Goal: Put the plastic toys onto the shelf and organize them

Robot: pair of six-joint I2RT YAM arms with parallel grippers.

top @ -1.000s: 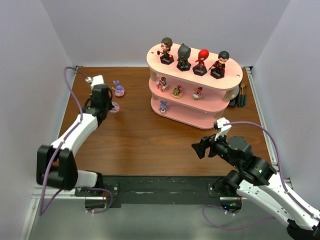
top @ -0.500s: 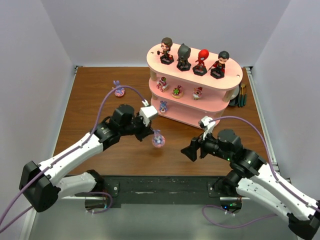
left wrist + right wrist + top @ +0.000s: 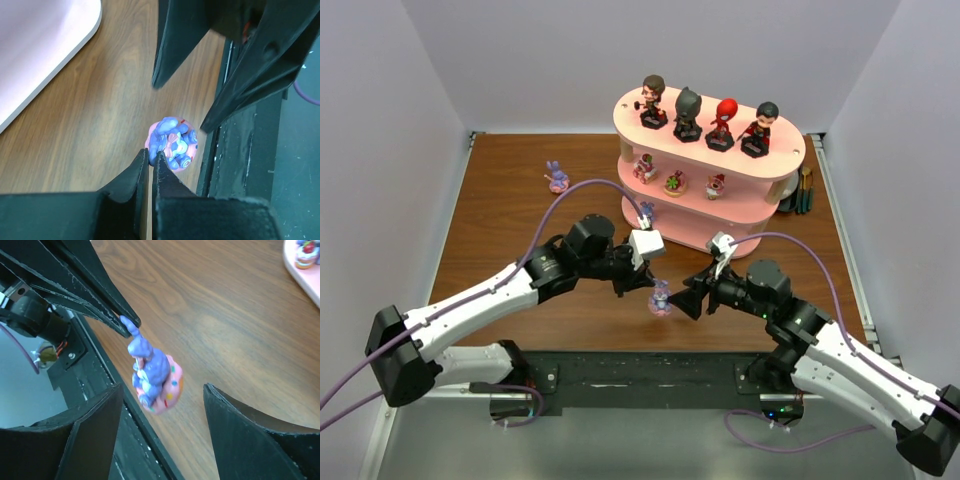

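Note:
My left gripper [image 3: 655, 284] is shut on the ear of a purple-blue long-eared creature [image 3: 661, 298] on a pink base and holds it above the table's near edge. The left wrist view shows its tips [image 3: 152, 156] pinching the creature [image 3: 174, 142]. My right gripper [image 3: 691, 298] is open, its jaws on either side of the creature [image 3: 152, 371] without touching it. The shelf [image 3: 772, 205] holds four big-headed figures [image 3: 688, 112] on top, three tiny toys [image 3: 675, 182] on the middle board and one purple creature [image 3: 646, 212] at the bottom. Another purple creature [image 3: 557, 178] stands on the table at the far left.
Dark pens [image 3: 803, 190] lie right of the shelf. A black rail [image 3: 640, 365] runs along the table's near edge, just below the held toy. White walls close in the table on three sides.
My left arm has picked a purple creature up from the far left and swung it right to the near middle. My right gripper has moved left until its open jaws flank the toy.

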